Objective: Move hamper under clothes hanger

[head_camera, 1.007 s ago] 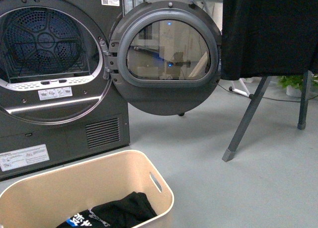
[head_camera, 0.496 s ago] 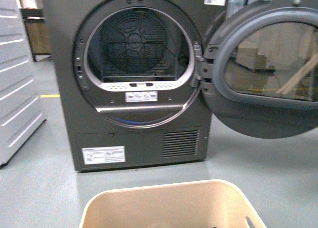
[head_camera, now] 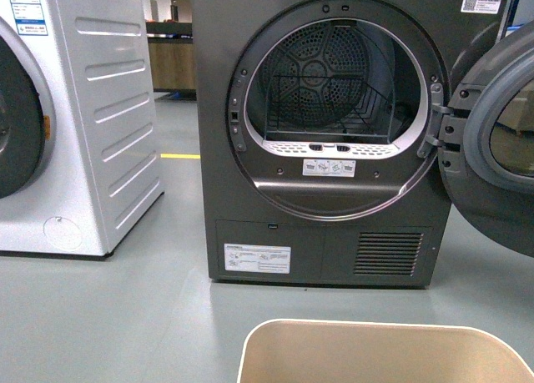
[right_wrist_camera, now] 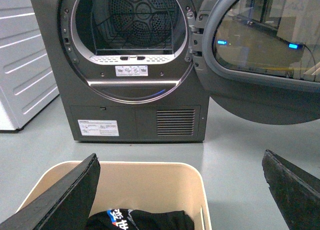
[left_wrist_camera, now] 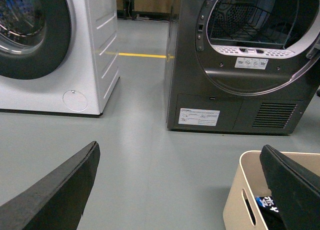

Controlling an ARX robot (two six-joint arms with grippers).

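The beige hamper (head_camera: 375, 354) stands on the floor close in front of me, its far rim at the bottom of the front view. It also shows in the left wrist view (left_wrist_camera: 245, 200) and the right wrist view (right_wrist_camera: 150, 185), with a black garment (right_wrist_camera: 145, 220) inside. My left gripper (left_wrist_camera: 182, 190) is open, one finger over the floor, the other over the hamper's near corner. My right gripper (right_wrist_camera: 182, 190) is open, one finger over the hamper's inside, the other over the floor beside it. The clothes hanger is out of view.
A dark grey dryer (head_camera: 334, 133) stands behind the hamper with its drum open and its round door (head_camera: 501, 149) swung out to the right. A white washing machine (head_camera: 75, 116) stands to the left. Grey floor (head_camera: 108, 316) lies between them.
The front view has swung left: the rack leg and hanging black cloth at the right have left the frame, the dryer has shifted right, and the white machine has come in.
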